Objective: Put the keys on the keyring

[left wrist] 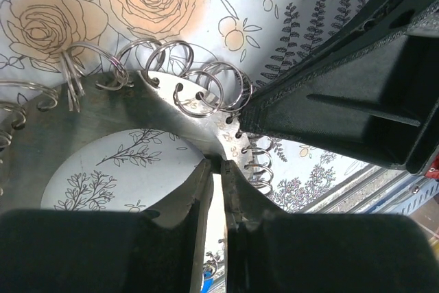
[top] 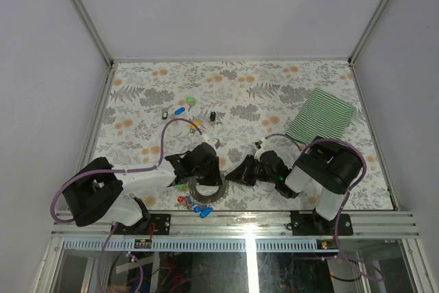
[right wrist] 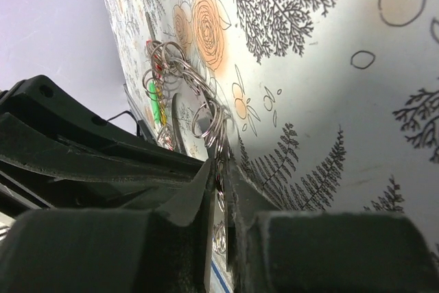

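Keyring [top: 209, 195], judged stiff, thin and slippery, is found near the front edge of the bench [top: 274, 94] and is pinched by its flat rim in the nearly closed left end effector [left wrist: 218, 166] and right end effector [right wrist: 219, 169].

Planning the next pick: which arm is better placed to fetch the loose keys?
Probably left: the left end effector and right end effector both grip the keyring, but the left lies nearer the loose keys.

Grey keyring [top: 204, 197] near loose coloured keys [top: 195, 206]
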### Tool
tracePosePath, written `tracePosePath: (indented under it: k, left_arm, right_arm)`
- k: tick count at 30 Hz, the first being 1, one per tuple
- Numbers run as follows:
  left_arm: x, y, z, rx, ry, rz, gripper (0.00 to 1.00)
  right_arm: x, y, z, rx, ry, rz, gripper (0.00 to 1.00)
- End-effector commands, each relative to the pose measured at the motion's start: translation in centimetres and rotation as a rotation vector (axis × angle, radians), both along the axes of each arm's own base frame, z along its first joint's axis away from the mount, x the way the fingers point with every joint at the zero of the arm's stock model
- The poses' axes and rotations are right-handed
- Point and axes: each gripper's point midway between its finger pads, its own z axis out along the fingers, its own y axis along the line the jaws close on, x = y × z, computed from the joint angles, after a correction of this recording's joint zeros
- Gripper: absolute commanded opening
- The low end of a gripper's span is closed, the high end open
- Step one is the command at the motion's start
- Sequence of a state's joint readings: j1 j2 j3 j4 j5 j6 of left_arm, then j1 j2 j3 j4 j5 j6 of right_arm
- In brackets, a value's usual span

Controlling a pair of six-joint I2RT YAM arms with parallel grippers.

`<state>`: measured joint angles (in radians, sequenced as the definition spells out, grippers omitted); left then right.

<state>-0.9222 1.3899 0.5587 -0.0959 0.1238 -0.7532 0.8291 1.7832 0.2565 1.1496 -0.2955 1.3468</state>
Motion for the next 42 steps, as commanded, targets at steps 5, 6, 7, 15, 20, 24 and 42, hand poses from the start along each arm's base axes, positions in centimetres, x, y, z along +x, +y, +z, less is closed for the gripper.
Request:
tracePosePath:
  k: [5, 6, 7, 15, 20, 24, 42]
  left_arm:
    - [1.6, -1.6, 2.6, -0.051, -0.079, -0.002, 0.12]
    - [1.8, -1.6, 2.8, -0.049, -0.086, -0.002, 0.13]
    - [1.9, -1.6, 3.2, -0.048, -0.096, 0.000, 0.14]
    - [4.1, -0.2, 8.4, -0.027, -0.265, 0.040, 0.29]
    - [5.8, 2.1, 11.8, 0.013, -0.394, 0.115, 0.38]
    - [7.2, 3.6, 14.3, 0.032, -0.477, 0.174, 0.59]
    - [9.3, 5.0, 24.3, -0.036, -0.847, 0.097, 0.76]
  right_arm:
    - [0.4, 0.0, 0.6, -0.064, -0.102, 0.036, 0.00]
    - [0.5, -0.1, 0.8, -0.074, -0.114, 0.038, 0.00]
    - [0.7, -0.1, 1.0, -0.082, -0.130, 0.042, 0.00]
    - [1.8, -0.8, 3.2, -0.203, -0.320, 0.105, 0.00]
    - [2.4, -1.5, 4.5, -0.292, -0.445, 0.165, 0.00]
    - [3.3, -2.3, 6.1, -0.391, -0.576, 0.215, 0.00]
    - [4.2, -2.8, 17.8, -0.476, -1.051, 0.413, 0.00]
